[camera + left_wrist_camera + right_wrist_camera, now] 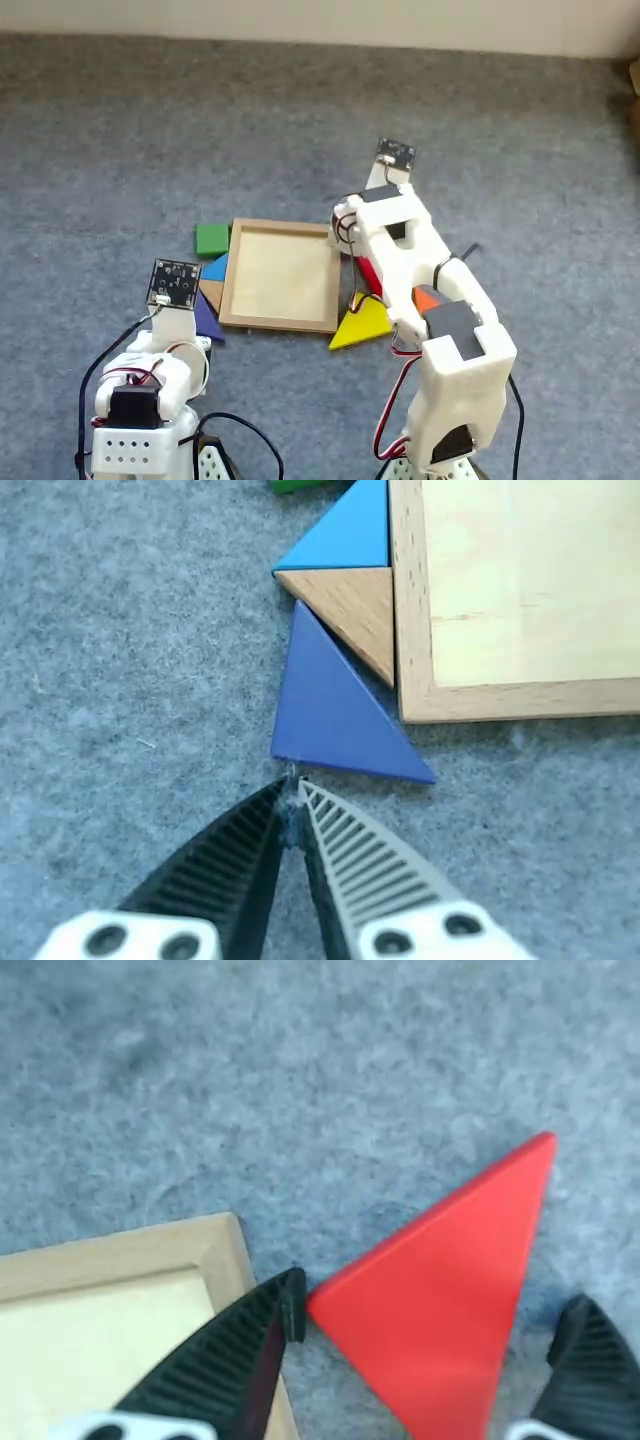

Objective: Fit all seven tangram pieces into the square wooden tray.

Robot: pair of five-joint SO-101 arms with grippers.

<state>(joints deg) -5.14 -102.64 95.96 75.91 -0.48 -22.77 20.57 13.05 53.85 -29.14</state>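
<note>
Left end effector (pixel 290 798): fingers all but closed, nothing held, tips at corner of dark blue triangle (pixel 330 720). Right end effector (pixel 435 1310): spread wide, astride red triangle (pixel 440 1260), not gripping. Wooden tray (pixel 228 290): interior bare. Round tray: green square (pixel 212 240) 10 o'clock, light blue triangle (pixel 216 268) 9, wooden triangle (pixel 211 294) 8, yellow triangle (pixel 362 324) 5, red 3.

The square wooden tray (pixel 280 322) lies mid-carpet (pixel 120 150). Along its left edge, far to near, lie a square piece (pixel 212 240), a small triangle (pixel 216 268), a second triangle (pixel 212 293) and a larger triangle (pixel 208 322). A right-side triangle (pixel 440 1280) lies beside the right edge, a corner triangle (pixel 362 322) at the near right corner, and a last piece (pixel 427 296) farther right.
</note>
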